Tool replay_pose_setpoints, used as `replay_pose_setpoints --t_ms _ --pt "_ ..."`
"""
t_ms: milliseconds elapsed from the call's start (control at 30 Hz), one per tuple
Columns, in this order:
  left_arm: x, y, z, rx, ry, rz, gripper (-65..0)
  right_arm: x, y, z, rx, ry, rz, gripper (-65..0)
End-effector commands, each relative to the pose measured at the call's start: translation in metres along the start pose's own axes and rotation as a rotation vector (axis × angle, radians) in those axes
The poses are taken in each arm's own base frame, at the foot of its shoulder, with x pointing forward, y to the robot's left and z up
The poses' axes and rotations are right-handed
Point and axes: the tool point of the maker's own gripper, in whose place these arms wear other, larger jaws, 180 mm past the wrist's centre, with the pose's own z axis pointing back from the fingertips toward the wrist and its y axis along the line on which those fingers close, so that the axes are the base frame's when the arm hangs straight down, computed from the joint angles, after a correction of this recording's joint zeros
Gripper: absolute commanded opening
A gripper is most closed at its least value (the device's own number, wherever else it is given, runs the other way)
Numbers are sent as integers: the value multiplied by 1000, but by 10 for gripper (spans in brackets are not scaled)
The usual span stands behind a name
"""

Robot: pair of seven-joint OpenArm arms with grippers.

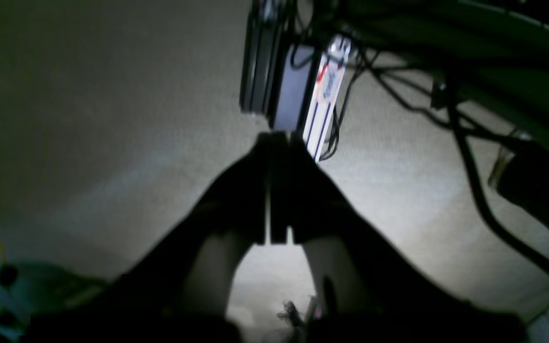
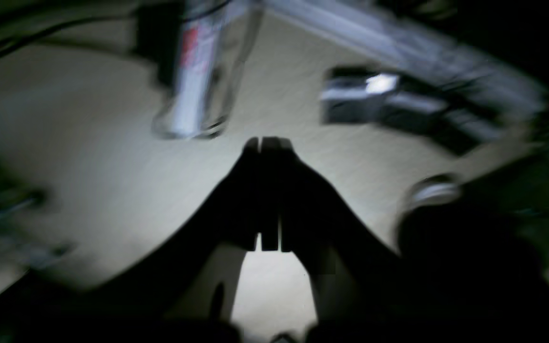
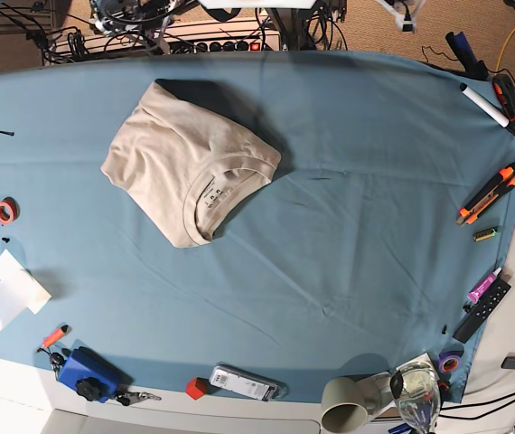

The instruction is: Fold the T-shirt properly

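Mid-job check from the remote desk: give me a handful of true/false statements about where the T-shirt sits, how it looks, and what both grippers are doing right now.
1. The T-shirt lies folded into a compact bundle on the teal table cloth. True.
2. Its collar faces up, with the small neck print showing. True.
3. The left gripper is clamped on the shirt. False: its jaws are shut on nothing, over carpeted floor, away from the table.
4. The right gripper stands wide open. False: it is shut, also empty.
5. The shirt sits at the table's centre. False: it lies toward the upper left in the base view.
6. An orange utility knife lies near the cloth's right edge. True.
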Motion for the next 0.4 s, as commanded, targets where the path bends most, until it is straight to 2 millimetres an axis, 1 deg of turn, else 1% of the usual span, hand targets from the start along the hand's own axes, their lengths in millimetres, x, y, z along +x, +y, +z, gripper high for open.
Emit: replay_pose_setpoints --t_ms 0,67,167,367 --pt "3 3 0 12 -21 -10 -650 6 -10 2 -37 -38 18 -650" --pt "10 4 -1 31 -59 -13 -650 13 -16 1 -98 -90 54 -650" --pt "21 1 -2 36 -106 -7 -650 18 -16 0 -137 -117 90 -650" --pt "21 0 -2 35 -107 -4 -650 17 -12 -2 -136 -110 114 -650"
